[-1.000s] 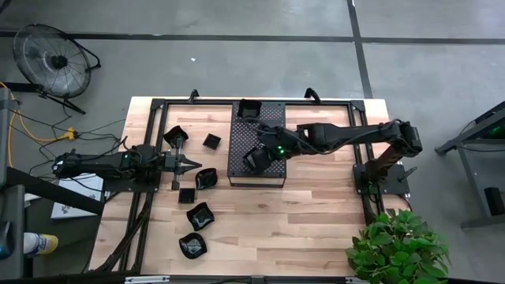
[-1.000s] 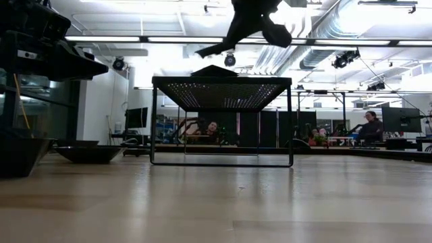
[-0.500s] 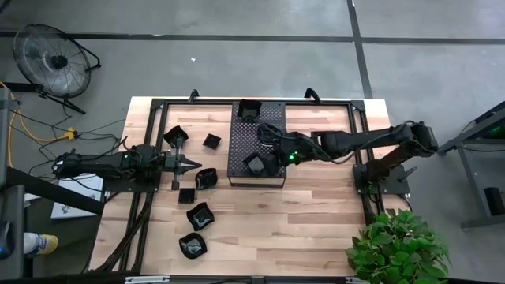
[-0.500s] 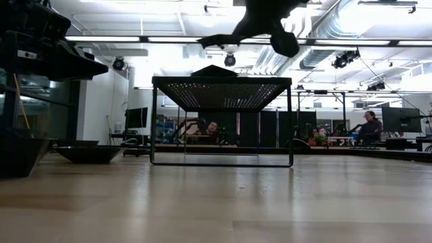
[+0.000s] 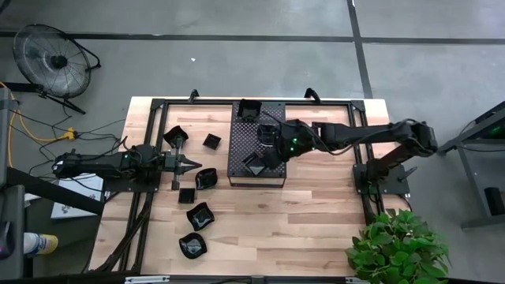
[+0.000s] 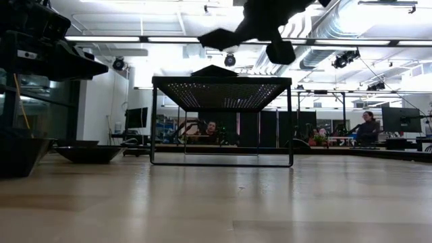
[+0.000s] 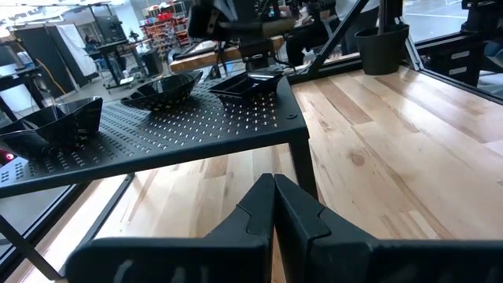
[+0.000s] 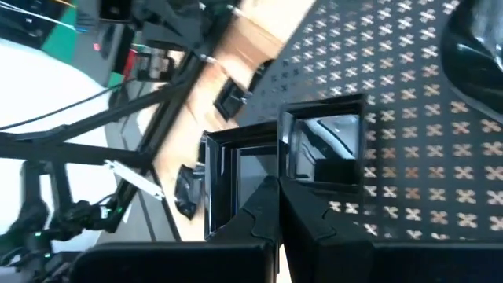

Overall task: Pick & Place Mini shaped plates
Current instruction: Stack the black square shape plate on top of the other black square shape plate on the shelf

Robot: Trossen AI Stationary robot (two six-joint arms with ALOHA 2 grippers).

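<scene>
My right gripper (image 5: 267, 158) hangs above the near part of the black perforated tray (image 5: 237, 142), shut on a small square black plate (image 5: 254, 164). In the low view this plate (image 6: 219, 37) sticks out beside the gripper (image 6: 260, 27), well above the tray top (image 6: 223, 81). Other plates rest on the tray: one at its far end (image 5: 251, 110) and two more (image 7: 165, 90) (image 7: 247, 82). My left gripper (image 5: 197, 164) waits shut and level at the table's left, holding nothing, beside a loose plate (image 5: 207, 179). My right gripper pinches the square plate's rim (image 8: 292, 174) between its two fingers (image 8: 259, 208). They come slanting down from the table's right side. The plate is lifted clear of the tray and sticks out past the fingers toward the table's left.
Several loose plates lie on the wood left of the tray (image 5: 175, 134) (image 5: 211, 141) (image 5: 187, 195) (image 5: 200, 215) (image 5: 192, 245). A black frame (image 5: 158, 106) borders the table. A potted plant (image 5: 398, 248) stands at the near right corner. Bare wood lies near and right of the tray.
My right gripper has turned and tipped further downward over the tray, staying at about the same height. The held plate has stayed over the tray's near part and turned with the gripper, clear of the tray.
</scene>
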